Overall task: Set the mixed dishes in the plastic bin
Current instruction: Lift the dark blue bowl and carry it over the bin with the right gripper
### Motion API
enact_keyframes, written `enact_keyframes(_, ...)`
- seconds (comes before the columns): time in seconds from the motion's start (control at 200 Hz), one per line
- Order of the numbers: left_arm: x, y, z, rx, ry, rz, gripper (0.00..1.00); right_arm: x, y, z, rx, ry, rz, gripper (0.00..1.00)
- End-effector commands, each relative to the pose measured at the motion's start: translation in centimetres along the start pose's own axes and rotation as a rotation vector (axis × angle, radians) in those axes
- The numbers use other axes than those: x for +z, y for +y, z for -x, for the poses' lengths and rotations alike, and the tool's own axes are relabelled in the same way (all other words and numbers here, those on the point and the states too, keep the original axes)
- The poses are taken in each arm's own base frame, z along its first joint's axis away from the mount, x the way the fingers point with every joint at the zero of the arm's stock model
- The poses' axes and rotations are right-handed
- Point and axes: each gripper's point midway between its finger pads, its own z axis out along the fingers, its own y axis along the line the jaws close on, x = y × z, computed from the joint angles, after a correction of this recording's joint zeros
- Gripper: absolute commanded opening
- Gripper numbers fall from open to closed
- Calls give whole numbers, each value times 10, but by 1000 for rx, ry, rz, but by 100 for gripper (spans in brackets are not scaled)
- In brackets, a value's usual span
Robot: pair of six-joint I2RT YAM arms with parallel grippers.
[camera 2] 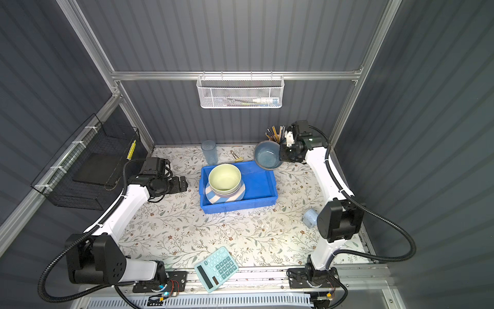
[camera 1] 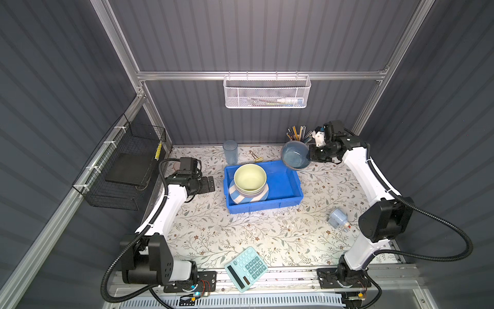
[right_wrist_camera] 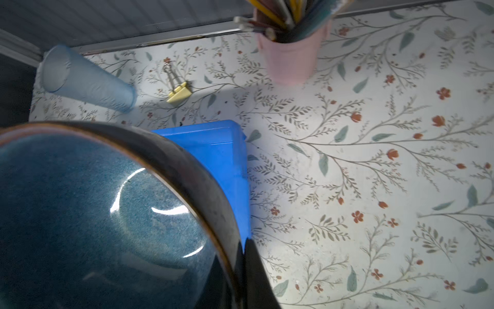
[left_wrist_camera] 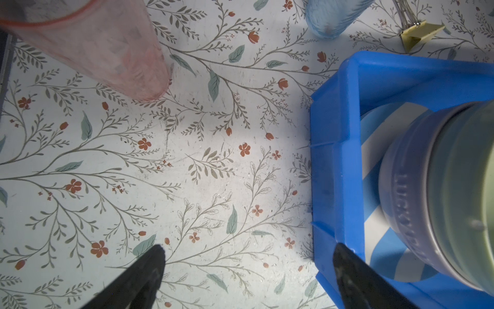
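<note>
Raised lettering runs along the side of the purple-blue dish [left_wrist_camera: 401,198] under the pale-green bowl [left_wrist_camera: 465,187] in the left wrist view. It seems to begin LUCKY, and the rest blurs out. The calculator [camera 1: 246,269] keys carry marks in both top views, too small to read.

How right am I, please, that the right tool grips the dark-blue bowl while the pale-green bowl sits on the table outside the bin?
Not quite: both top views show the pale-green bowl inside the bin, stacked over the striped plate. The right tool does grip the dark-blue bowl.
</note>
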Motion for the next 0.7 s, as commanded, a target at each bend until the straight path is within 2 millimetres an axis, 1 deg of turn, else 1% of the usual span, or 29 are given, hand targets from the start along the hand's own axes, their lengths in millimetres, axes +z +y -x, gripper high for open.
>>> enact_keyframes(0.0,2,2,-4,-10,17,-4,99,-22,42,12,-87,-48,101,0)
enact_keyframes(0.175,2,3,-4,-14,16,-2,99,-22,93,5,-226,-16,158,0)
enact_keyframes(0.365,2,4,-4,-17,15,-1,99,-9,138,-2,-314,5,204,0)
enact_keyframes(0.56,1,4,-3,-20,12,-1,99,9,172,-6,-357,21,232,0)
enact_keyframes(0.695,1,4,-3,-20,10,-4,99,27,184,-8,-364,27,219,0)
